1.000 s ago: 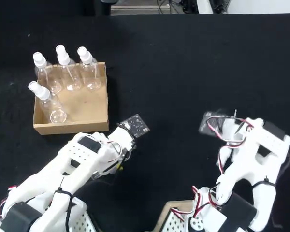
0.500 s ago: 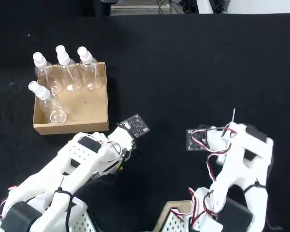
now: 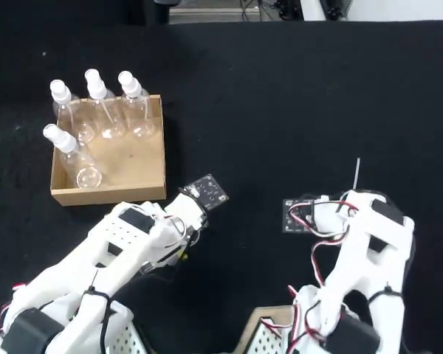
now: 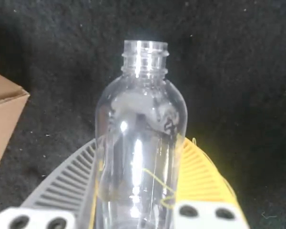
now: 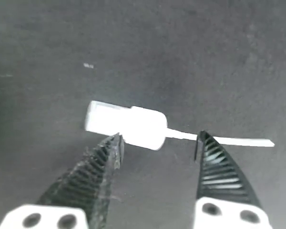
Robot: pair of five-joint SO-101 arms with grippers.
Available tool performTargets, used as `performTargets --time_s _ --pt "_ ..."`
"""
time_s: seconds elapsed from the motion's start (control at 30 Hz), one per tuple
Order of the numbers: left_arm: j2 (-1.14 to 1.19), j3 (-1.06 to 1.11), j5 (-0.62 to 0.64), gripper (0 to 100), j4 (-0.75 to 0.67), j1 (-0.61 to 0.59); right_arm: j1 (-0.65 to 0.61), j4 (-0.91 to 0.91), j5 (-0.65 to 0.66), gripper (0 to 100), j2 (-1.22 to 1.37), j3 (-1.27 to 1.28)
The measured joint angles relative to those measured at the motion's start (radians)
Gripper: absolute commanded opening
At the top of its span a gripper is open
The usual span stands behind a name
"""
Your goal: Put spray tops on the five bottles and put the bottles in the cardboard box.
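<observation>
Lying just beyond the open right fingers (image 5: pixel 97 164), the spray top (image 5: pixel 126 125) stretches its long axis across their gap, while the left fingers (image 4: pixel 202 167) clamp the uncapped bottle (image 4: pixel 140 133).

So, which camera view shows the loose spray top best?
The right wrist view: the spray top lies whole on the table, just ahead of the open right gripper. In the high view, its thin tube pokes out beyond that arm.

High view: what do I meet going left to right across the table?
cardboard box holding four capped bottles → left arm's wrist camera → right arm's wrist camera → spray top's thin tube
</observation>
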Motion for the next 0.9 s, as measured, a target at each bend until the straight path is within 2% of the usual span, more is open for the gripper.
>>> performTargets --time_s 0.17,0.33,0.47,0.63,0.77,0.9 --pt "0.0 0.002 0.0 3 -0.003 0.0 -0.002 0.199 0.14 16.9 -0.098 -0.054" --pt "0.0 0.003 0.0 3 -0.005 0.0 0.04 0.278 0.232 19.3 -0.14 -0.061" --pt "0.0 0.003 0.0 3 -0.005 0.0 0.109 0.173 0.235 27.6 -0.14 -0.032" --pt "0.0 0.003 0.0 3 -0.005 0.0 0.164 -0.058 0.169 28.5 -0.098 0.077" --pt "0.0 0.003 0.0 3 -0.005 0.0 0.167 -0.176 0.098 28.5 -0.026 0.118" --pt "0.0 0.003 0.0 3 -0.005 0.0 0.115 -0.204 -0.018 28.6 0.008 0.118"
